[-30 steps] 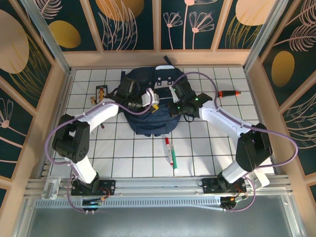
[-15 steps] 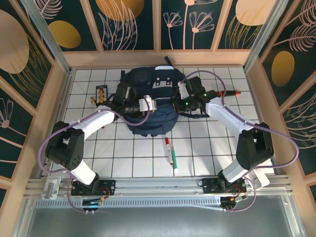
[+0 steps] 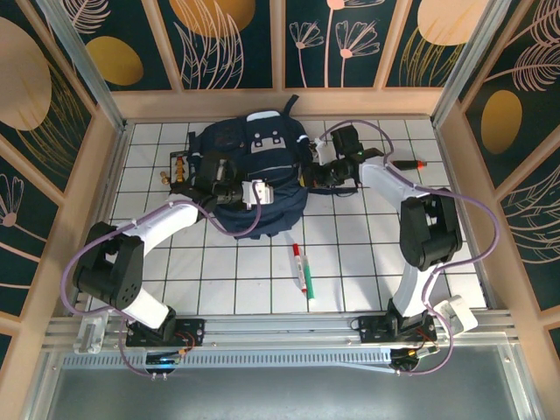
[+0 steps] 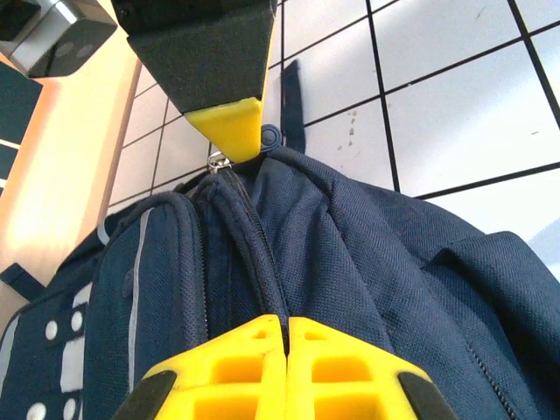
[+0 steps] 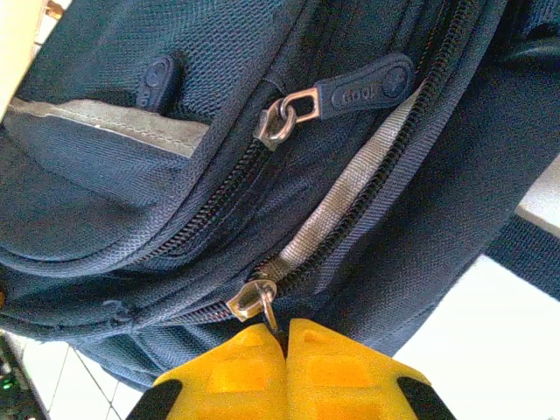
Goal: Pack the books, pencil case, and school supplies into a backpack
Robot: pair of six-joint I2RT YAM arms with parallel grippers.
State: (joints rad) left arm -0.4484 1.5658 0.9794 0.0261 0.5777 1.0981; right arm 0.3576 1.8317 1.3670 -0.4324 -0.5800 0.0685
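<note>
When the table is viewed from above, the backpack (image 3: 254,166) is found lying at the far middle of the white tiled table (image 3: 367,254), with both arms reaching onto it. The left gripper (image 3: 261,191) is laid on its near side, and the right gripper (image 3: 317,172) is pressed to its right edge. The marker pen (image 3: 301,269) is left on bare tiles nearer the arm bases, well apart from the backpack. A red-and-black handled tool (image 3: 407,164) is seen near the right wall, and a small black card (image 3: 178,165) just beside the backpack's left side.

From the left wrist, the yellow fingers (image 4: 236,359) are shown closed together with no gap, set against a zip line (image 4: 254,254) of the backpack; whether fabric is pinched cannot be told. At the far end of that zip another yellow fingertip (image 4: 229,122) is seen touching a metal slider (image 4: 219,160).

From the right wrist, the yellow fingers are likewise shown pressed together, and the thin zip pull (image 5: 267,315) hanging from a slider is gripped between them. A dark rubber tab (image 5: 363,87) is seen higher up, untouched.
</note>
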